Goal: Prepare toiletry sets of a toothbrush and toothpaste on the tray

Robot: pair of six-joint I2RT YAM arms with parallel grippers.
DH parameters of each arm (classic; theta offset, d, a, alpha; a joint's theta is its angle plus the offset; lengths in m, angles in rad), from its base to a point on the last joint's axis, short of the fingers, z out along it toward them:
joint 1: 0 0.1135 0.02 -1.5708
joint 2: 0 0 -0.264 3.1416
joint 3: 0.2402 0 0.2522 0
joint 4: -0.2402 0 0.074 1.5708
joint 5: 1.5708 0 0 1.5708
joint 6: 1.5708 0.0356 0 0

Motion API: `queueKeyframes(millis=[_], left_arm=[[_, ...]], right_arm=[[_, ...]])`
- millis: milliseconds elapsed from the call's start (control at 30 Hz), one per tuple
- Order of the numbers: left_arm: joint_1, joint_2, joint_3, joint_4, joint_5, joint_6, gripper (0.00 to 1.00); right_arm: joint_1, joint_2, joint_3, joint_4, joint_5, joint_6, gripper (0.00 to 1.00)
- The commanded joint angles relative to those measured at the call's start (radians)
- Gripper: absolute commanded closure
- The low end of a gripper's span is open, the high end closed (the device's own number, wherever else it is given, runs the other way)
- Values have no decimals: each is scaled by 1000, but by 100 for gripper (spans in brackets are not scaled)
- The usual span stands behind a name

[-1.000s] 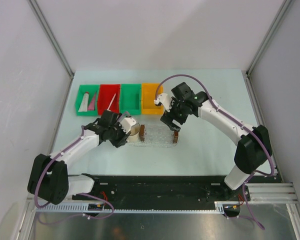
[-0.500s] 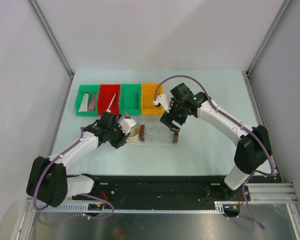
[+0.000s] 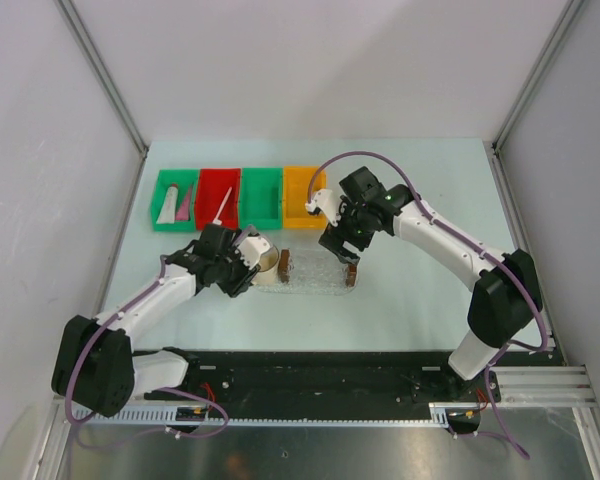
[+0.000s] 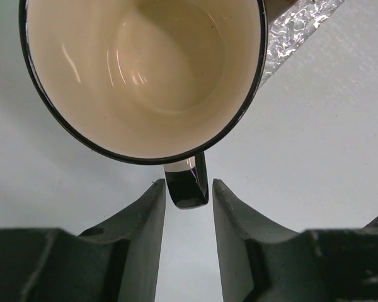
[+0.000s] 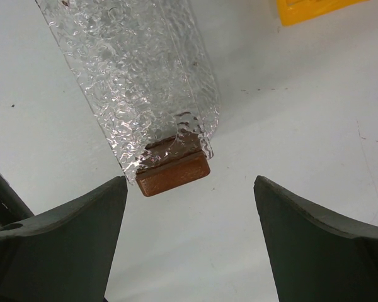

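Note:
The clear tray (image 3: 316, 272) lies mid-table with a brown block (image 3: 351, 274) at each short end. My right gripper (image 3: 342, 250) hovers open over its right block (image 5: 174, 171), fingers wide apart and touching nothing. A cream mug with a black rim (image 3: 266, 256) stands against the tray's left end. My left gripper (image 4: 188, 184) straddles the mug's black handle (image 4: 188, 187) with a thin gap still showing, so it is open. The white toothbrush (image 3: 223, 207) lies in the red bin. The pink toothpaste (image 3: 186, 205) lies in the left green bin.
Four bins stand in a row at the back: green (image 3: 174, 200), red (image 3: 218, 197), green (image 3: 261, 196) and orange (image 3: 302, 194). A white tube (image 3: 168, 207) lies beside the toothpaste. The orange bin's corner (image 5: 315, 9) is just beyond the right gripper.
The left arm has shifted slightly left and toward me at the mug. The right gripper and the tray have hardly moved.

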Motion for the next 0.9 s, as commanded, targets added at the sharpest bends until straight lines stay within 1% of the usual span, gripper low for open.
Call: queueKeyframes(millis=[0, 300, 400, 433, 533, 733, 867], left_arm=[[-6, -10, 8, 13, -10, -24, 59], [-6, -34, 14, 12, -36, -13, 50], [-6, -65, 20, 12, -43, -12, 38], [-4, -74, 22, 12, -45, -15, 33], [-4, -123, 34, 10, -45, -21, 27], [8, -212, 66, 7, -74, -50, 17], [32, -234, 109, 9, -122, -79, 16]], right_arm=[[8, 0, 3, 5, 10, 3, 13], [8, 0, 3, 3, 11, 0, 12], [13, -2, 3, 6, 13, 0, 12], [11, -3, 3, 6, 13, -2, 12], [14, -8, 3, 8, 13, -3, 12], [10, -23, 3, 14, 18, -5, 12], [-7, -39, 3, 52, 11, 17, 12]])
